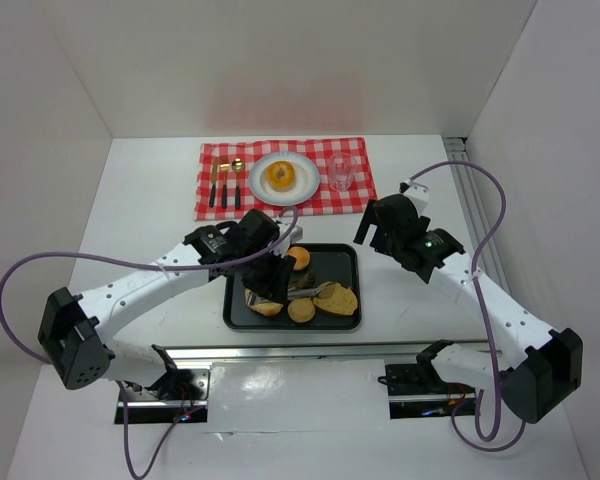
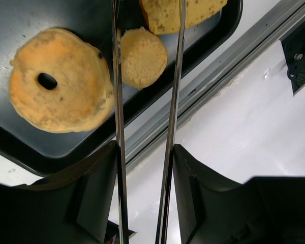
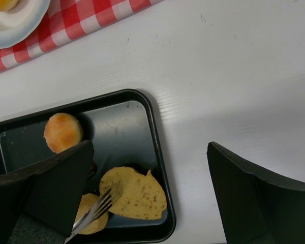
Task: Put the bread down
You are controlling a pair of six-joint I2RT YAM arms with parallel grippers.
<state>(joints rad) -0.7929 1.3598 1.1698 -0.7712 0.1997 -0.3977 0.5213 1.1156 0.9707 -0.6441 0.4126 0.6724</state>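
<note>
A black tray (image 1: 342,255) holds several breads: a round bun (image 1: 298,258), a bagel (image 1: 265,304), a small round bread (image 1: 301,310) and a flat slice (image 1: 337,298). My left gripper (image 1: 275,275) is over the tray's left part, part open, holding metal tongs (image 1: 315,290). In the left wrist view the tongs' arms (image 2: 174,76) straddle the small round bread (image 2: 142,57), with the bagel (image 2: 61,86) to the left. My right gripper (image 1: 380,230) is open and empty, above the table right of the tray (image 3: 157,147). The fork-like tongs tip (image 3: 99,203) lies over the flat slice (image 3: 137,195).
A red checkered placemat (image 1: 280,205) at the back holds a white plate (image 1: 305,165) with an orange bread (image 1: 280,176), cutlery (image 1: 225,183) and a clear glass (image 1: 341,172). A metal rail (image 1: 300,352) runs along the near table edge. White walls enclose the table.
</note>
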